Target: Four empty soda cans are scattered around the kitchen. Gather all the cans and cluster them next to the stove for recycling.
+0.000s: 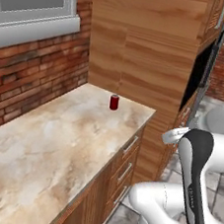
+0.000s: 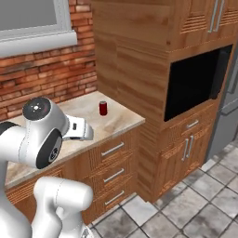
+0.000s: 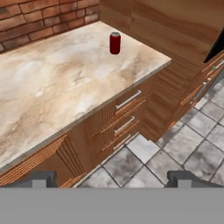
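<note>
Looking across the table (image 3: 52, 92), you had one soda can (image 3: 115, 43) upright near its far corner by the tall cabinet (image 2: 135, 51), untouched, your hand (image 3: 111, 179) wide and empty, well short.

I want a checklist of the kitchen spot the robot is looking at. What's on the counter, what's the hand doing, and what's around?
Surface: marble counter over wooden drawers with metal handles.
Job's things: one red can upright near the counter's far end, close to the tall wooden cabinet; nothing touches it.
Clutter: nothing seen.
Gripper: gripper open, holding nothing, off the counter's front edge above the floor, well short of the can.
Cables: nothing seen.
Surroundings: brick wall with a window behind the counter; dark oven opening in the cabinet; grey tile floor.
</note>
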Controlling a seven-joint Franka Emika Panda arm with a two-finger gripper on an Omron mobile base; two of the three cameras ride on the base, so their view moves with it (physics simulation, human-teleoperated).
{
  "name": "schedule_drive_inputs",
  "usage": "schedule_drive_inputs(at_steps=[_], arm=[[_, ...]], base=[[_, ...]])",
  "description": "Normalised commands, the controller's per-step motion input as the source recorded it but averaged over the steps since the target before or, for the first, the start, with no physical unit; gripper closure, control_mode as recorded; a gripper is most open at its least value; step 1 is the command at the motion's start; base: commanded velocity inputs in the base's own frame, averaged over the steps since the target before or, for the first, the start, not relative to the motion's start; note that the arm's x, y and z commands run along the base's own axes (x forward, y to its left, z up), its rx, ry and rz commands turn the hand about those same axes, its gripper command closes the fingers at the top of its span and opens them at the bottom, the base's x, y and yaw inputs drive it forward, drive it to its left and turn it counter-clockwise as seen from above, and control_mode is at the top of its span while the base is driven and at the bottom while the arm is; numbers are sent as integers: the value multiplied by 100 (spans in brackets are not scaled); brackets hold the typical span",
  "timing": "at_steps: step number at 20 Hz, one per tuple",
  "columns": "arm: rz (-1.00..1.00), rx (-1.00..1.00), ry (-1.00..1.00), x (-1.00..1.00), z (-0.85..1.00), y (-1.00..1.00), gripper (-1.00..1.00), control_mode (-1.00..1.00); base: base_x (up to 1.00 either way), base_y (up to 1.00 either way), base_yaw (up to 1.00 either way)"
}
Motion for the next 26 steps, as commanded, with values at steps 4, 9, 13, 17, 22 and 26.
schedule_drive_inputs(at_steps=[4,9,13,17,22,26], arm=[[0,0,0,0,0,0,-100,100],[0,0,0,0,0,0,-100,100],[0,0,0,0,0,0,-100,100],[0,0,0,0,0,0,-100,100],[0,0,0,0,0,0,-100,100],[0,0,0,0,0,0,-100,100]], base=[[15,0,28],[36,-16,25],[32,-32,21],[27,-39,20],[6,-33,21],[0,-31,22]])
